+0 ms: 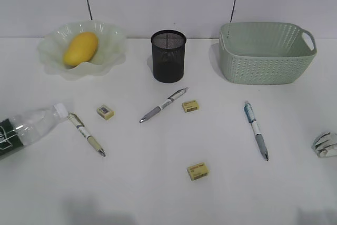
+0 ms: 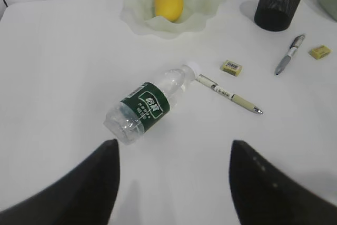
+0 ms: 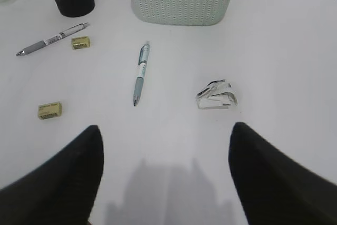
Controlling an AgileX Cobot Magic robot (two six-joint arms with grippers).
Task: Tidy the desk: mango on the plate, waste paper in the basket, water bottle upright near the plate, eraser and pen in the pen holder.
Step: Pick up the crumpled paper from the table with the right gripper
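Left claw [image 2: 171, 183]: two broad matte black fingers [image 2: 79, 193], smooth, with rounded tips; the right-hand one carries a faint row of small pale dots. Right claw [image 3: 163, 177]: same black, blunt, curved fingers [image 3: 58, 183], unmarked. No cables or screws visible.

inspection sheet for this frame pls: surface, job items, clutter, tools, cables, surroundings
Surface: white desk, nothing spilled.
Job's things: mango already on plate; water bottle lying on its side; waste paper on the desk, outside basket; three pens and three erasers loose; pen holder looks empty.
Clutter: nothing seen.
Tools: left tool and right tool open, holding nothing.
Cables: two dark lines on the back wall, unclear what.
Surroundings: plain pale wall.
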